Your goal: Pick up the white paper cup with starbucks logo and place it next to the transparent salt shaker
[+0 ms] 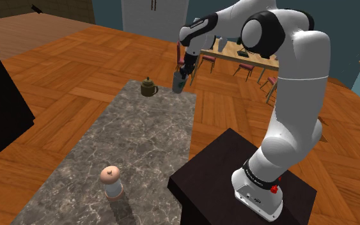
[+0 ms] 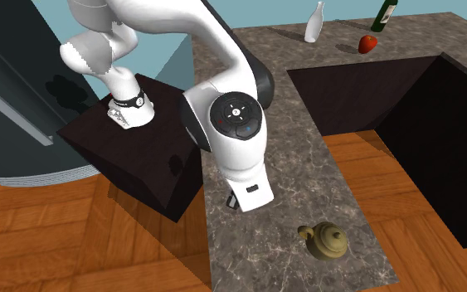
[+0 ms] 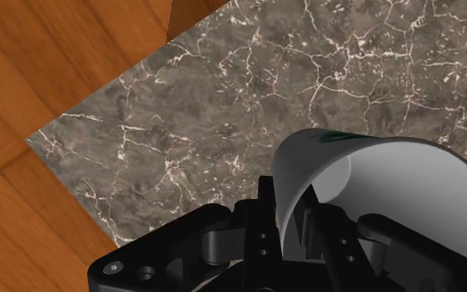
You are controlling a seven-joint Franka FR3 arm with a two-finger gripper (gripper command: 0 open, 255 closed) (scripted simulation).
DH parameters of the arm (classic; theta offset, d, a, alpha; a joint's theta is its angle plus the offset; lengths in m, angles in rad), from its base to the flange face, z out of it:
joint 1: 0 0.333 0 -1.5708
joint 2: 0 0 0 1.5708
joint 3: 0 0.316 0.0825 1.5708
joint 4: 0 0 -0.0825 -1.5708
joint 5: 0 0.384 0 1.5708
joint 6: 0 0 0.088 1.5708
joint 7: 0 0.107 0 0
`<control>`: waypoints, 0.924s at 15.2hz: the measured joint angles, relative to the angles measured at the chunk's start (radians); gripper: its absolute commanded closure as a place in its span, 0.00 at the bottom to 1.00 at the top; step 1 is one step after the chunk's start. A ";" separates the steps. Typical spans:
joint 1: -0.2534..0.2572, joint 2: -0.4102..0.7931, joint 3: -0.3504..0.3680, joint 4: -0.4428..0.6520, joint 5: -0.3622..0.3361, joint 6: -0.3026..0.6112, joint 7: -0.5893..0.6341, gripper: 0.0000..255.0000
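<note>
The shoulder view stands beside and a little behind the dark box stand point(image 1: 213, 163). It looks down along the grey marbled table point(image 1: 140, 137) towards the small olive teapot point(image 1: 149, 87) at its far end. The second exterior view hangs high and close over that far end, facing back, with the teapot point(image 2: 329, 240) nearest and the stand point(image 2: 128, 158) beyond. The wrist view, on the black two-finger hand point(image 3: 289, 206), looks down closely on a table corner point(image 3: 223, 108) and the brown wooden floor point(image 3: 32, 75).

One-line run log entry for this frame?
end effector: shut on paper cup | position: above marble counter, near teapot | salt shaker: upright at counter's other end | place: not yet done
</note>
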State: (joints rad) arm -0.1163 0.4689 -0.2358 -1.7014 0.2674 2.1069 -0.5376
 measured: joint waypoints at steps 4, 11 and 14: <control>0.002 -0.027 -0.005 0.016 -0.011 -0.041 0.010 1.00; 0.003 -0.062 -0.012 0.061 -0.026 -0.120 0.026 1.00; 0.004 -0.071 -0.014 0.084 -0.031 -0.151 0.033 1.00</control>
State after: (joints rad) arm -0.1125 0.3978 -0.2493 -1.6171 0.2360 1.9558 -0.5041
